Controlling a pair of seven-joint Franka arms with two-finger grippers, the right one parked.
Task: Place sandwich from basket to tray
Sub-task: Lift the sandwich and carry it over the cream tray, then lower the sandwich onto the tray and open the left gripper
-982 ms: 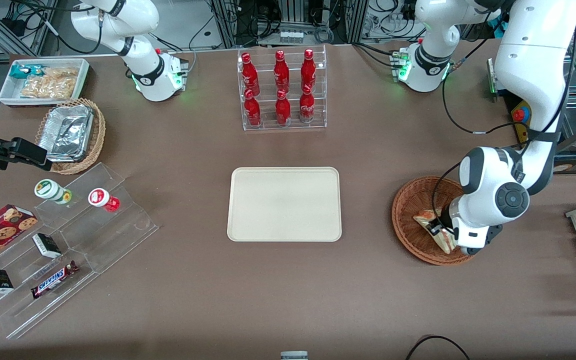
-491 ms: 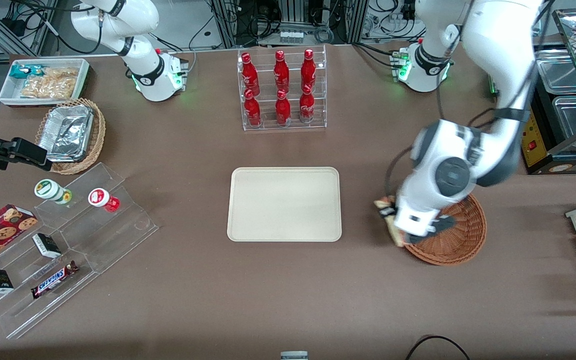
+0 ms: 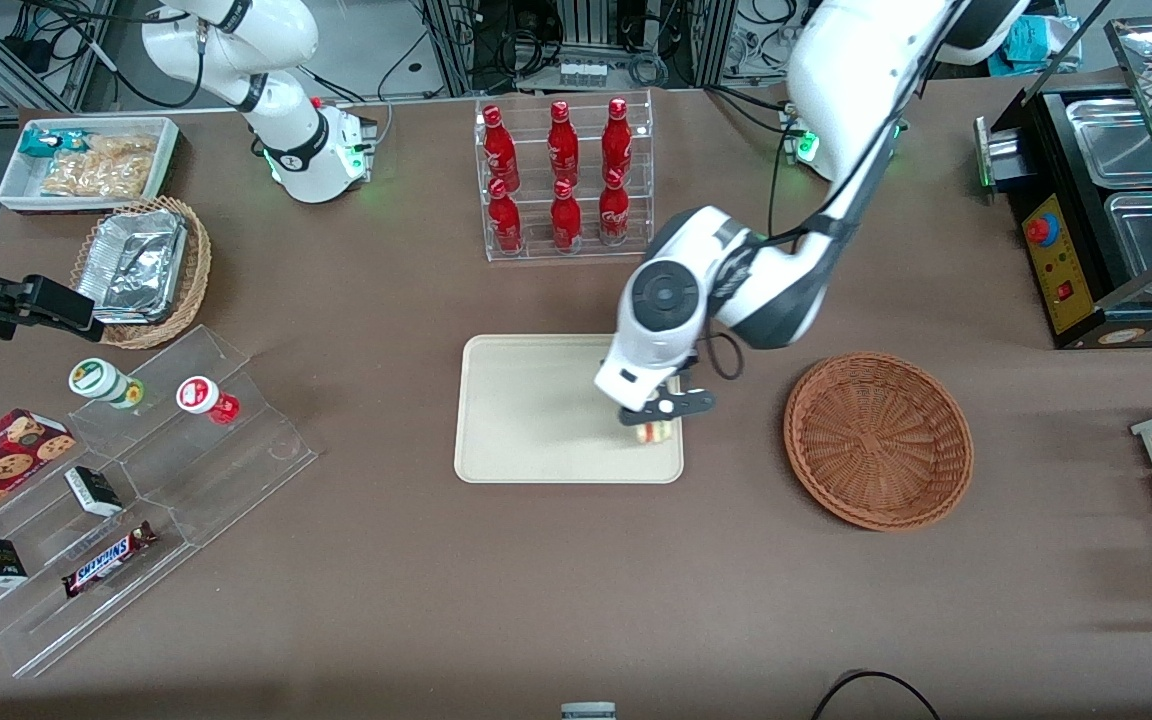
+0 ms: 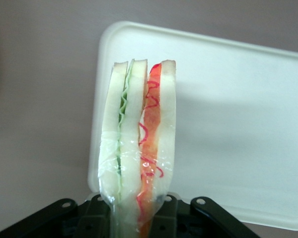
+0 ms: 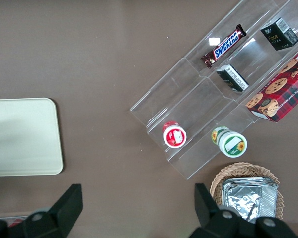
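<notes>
Hovering over the tray (image 3: 536, 410), near its basket-side edge, the gripper (image 3: 658, 415) has its jaws closed on the sandwich (image 4: 138, 144). Bare tray surface spreads toward the parked arm; the basket (image 3: 878, 440) sits apart on the counter (image 3: 576, 580)

The working arm (image 3: 736, 280) is glossy white with dark grey joint bands and a round grey cap at its wrist; a thin black cable loops alongside. Its black gripper (image 3: 658, 412) body carries small silver screws (image 4: 200, 202). A green light glows at the base (image 3: 804, 146).
</notes>
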